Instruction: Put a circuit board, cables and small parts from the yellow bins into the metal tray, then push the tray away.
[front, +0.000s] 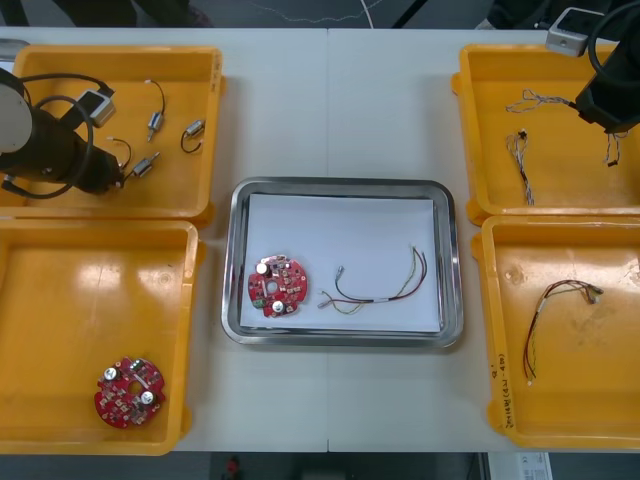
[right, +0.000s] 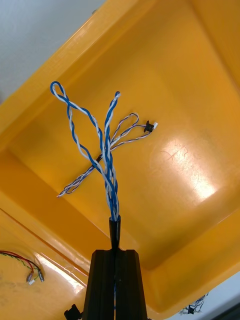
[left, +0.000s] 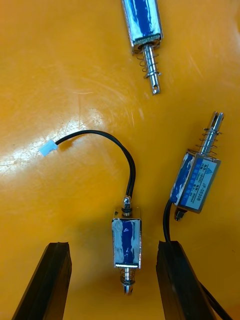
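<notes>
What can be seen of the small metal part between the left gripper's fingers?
The small metal part is a short silvery block wrapped in blue, with a sprung pin toward the wrist and a black lead curving from its other end to a white plug. It lies flat on the floor of the yellow bin, between the open fingers of the left gripper, touching neither.

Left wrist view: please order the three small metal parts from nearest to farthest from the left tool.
1. Part with the curved black cable: inside the open left tool.
2. Tilted labelled part: just beyond one finger.
3. Third part: far beyond both others.
</notes>
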